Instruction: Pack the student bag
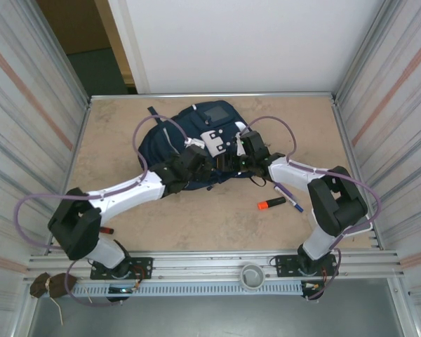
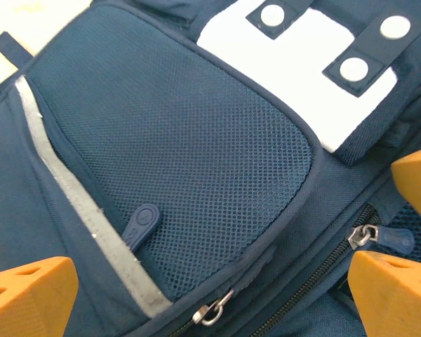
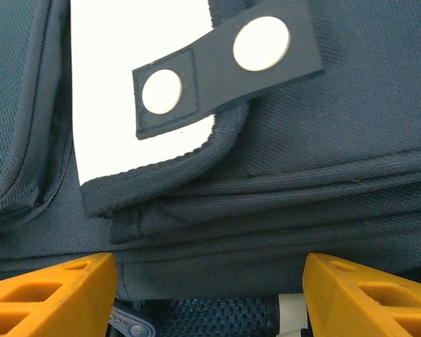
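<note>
Student bag [image 1: 174,137] (white patch [image 1: 215,142] up) under left gripper [image 2: 210,295] and right gripper [image 3: 210,295], left spread wide, right part open.

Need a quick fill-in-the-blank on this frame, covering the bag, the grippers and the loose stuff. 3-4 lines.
The student bag is made of dark ___ fabric.
The orange marker lies on the table on the ___ arm's side.
The left gripper hangs open over a pocket faced with ___.
The dark tab on the white patch carries ___ white discs.

Missing words: blue; right; mesh; two
</note>
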